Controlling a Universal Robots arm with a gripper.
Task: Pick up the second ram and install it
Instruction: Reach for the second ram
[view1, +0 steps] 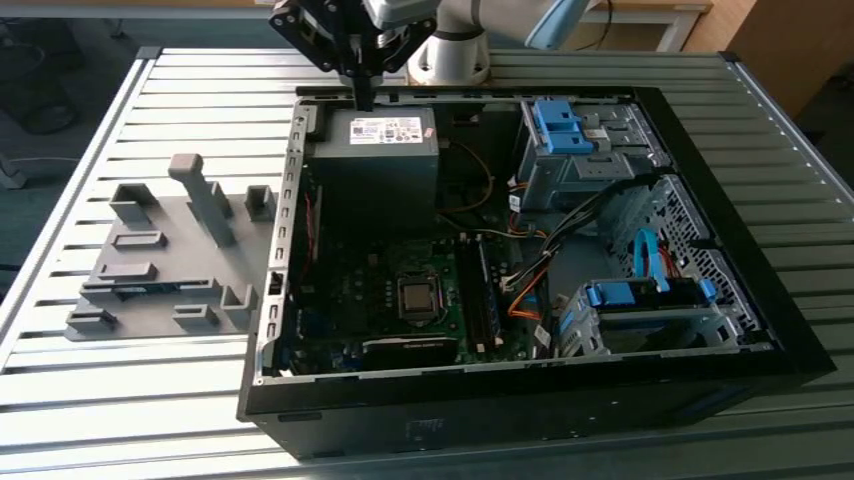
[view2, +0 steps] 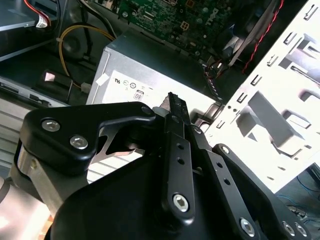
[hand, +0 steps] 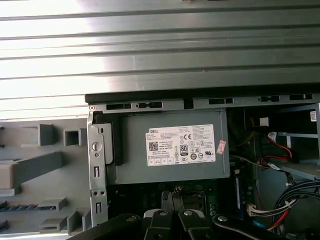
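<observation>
The black gripper (view1: 362, 100), fingers pressed together and empty, hovers over the grey metal power-supply box (view1: 374, 165). That box sits inside the open black computer case (view1: 534, 410).

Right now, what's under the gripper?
The gripper hangs over the grey power supply, white label up, beside the case wall. Whatever lies beneath the supply is covered.

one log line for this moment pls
gripper: shut, nothing seen held, above psu | ram: lying in holder beside case | install: not done
</observation>
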